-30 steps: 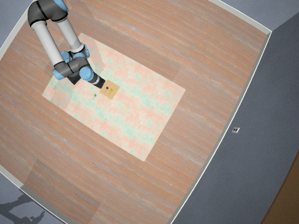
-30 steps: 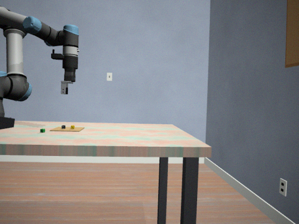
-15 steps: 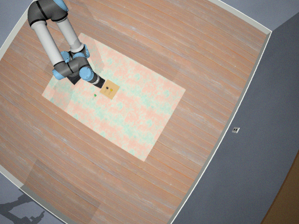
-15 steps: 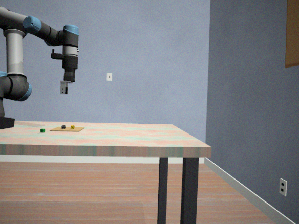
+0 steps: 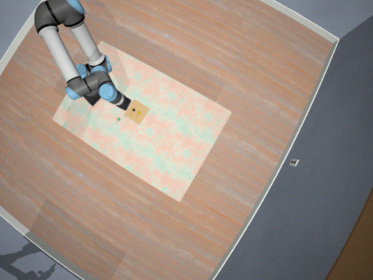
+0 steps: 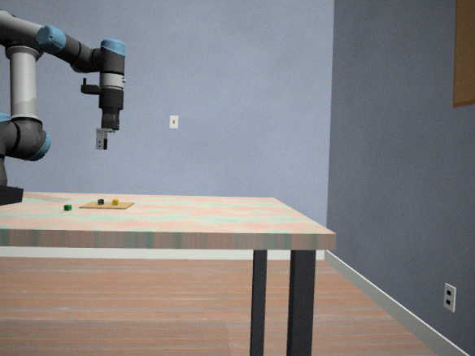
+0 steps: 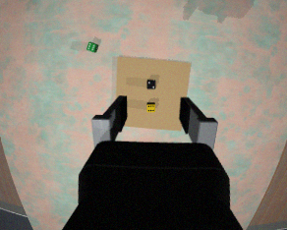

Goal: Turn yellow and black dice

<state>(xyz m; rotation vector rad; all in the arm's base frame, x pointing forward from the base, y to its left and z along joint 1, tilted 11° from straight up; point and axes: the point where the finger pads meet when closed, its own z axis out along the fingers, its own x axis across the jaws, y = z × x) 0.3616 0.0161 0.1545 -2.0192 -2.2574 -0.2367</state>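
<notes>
Gripper [image 7: 153, 120] wide open and empty, hanging high over the tan mat [image 7: 172, 72] where the yellow die [image 7: 149, 106] sits just near of the black die [image 7: 151, 84], green die [image 7: 92, 46] off-mat far-left; best keep moving away, fingers clear of both dice.

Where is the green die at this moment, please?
The green die lies on the table, off the tan mat, just beside the mat's edge. In the exterior view it sits left of the black die.
</notes>
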